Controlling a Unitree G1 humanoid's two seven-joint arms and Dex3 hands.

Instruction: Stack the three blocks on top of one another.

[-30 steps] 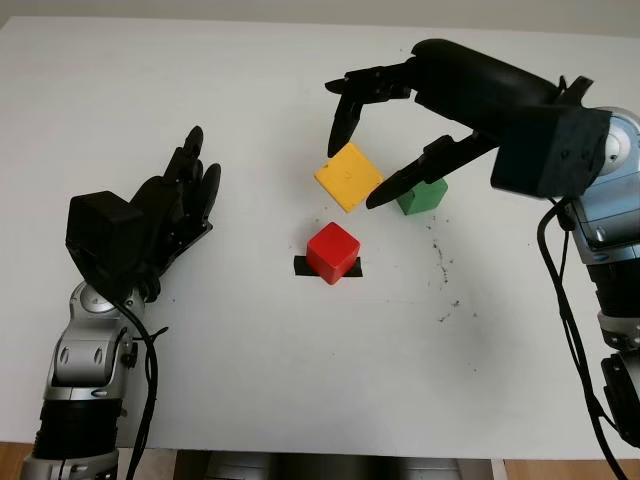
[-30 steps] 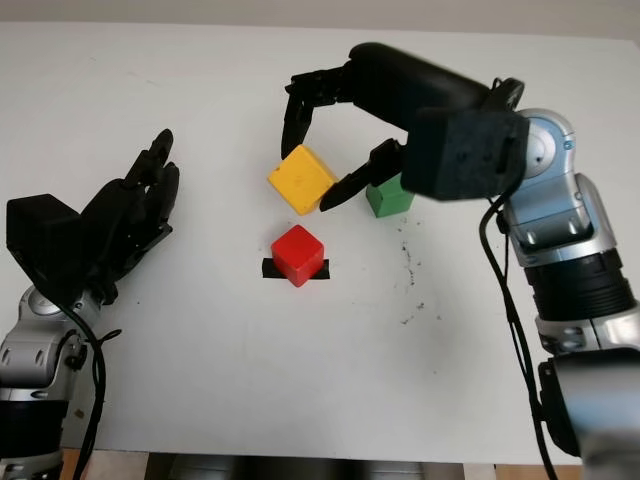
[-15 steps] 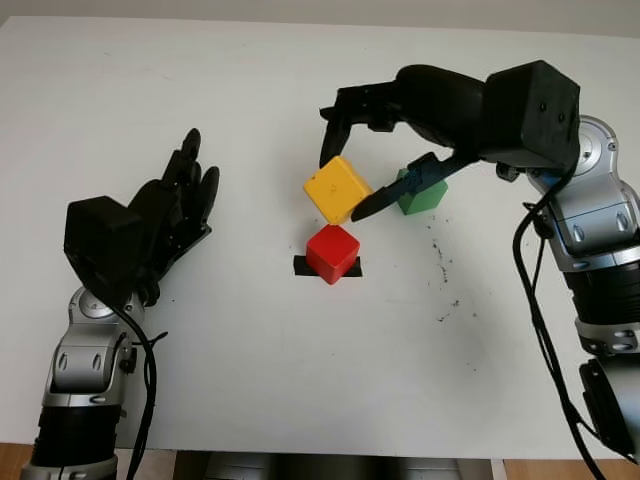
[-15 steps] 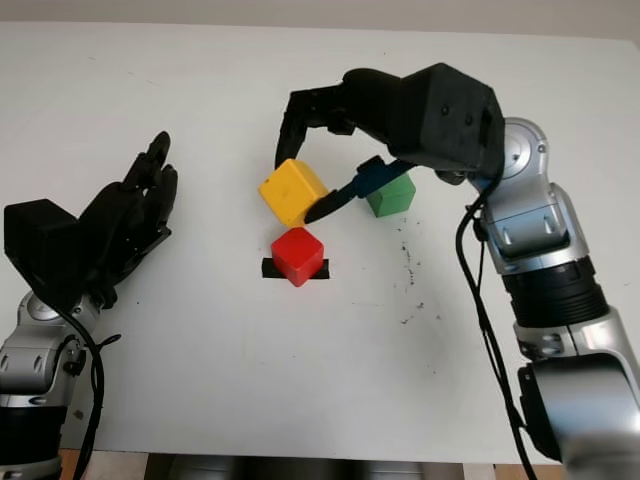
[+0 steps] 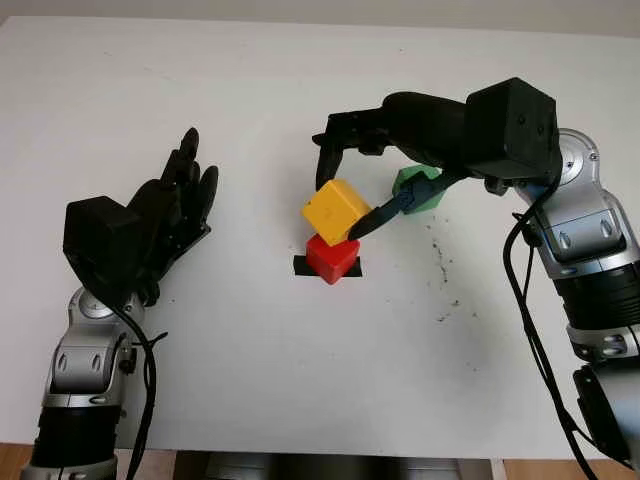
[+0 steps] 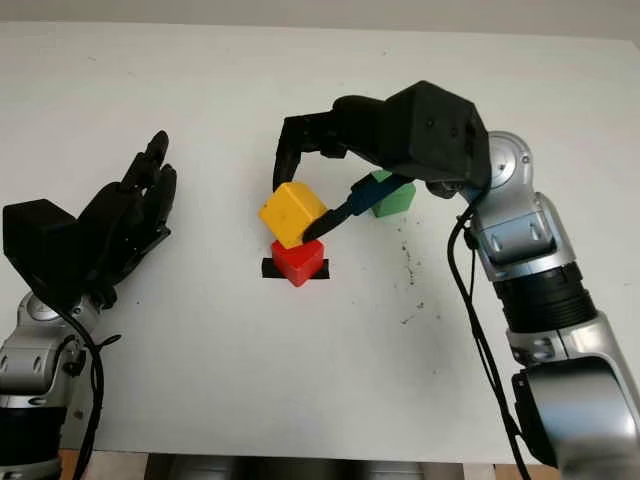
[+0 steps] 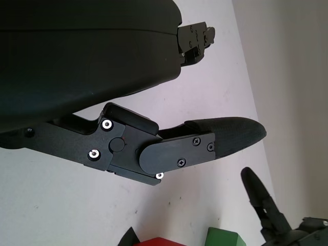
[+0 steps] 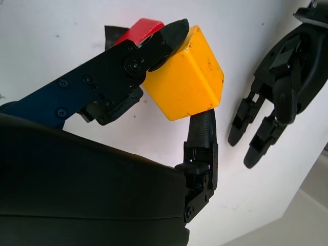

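Right hand (image 5: pixel 345 195) pinching yellow block (image 5: pixel 333 211) on opposite faces, tilted over red block (image 5: pixel 331 258); green block (image 5: pixel 420 190) at two o'clock. Rigid, light, smooth-sided, probably slip-prone. Left hand (image 5: pixel 170 215) open at nine o'clock.

On the table (image 5: pixel 300 400), three blocks cluster right of centre. One block (image 5: pixel 333 259) sits on a tape mark (image 5: pixel 300 265). A second block (image 5: pixel 336 211), gripped in the right hand (image 5: pixel 345 190), hangs tilted just above it, possibly touching. The third block (image 5: pixel 421 190) lies behind and to the right. The left hand (image 5: pixel 170 215), open, is well apart at the left.
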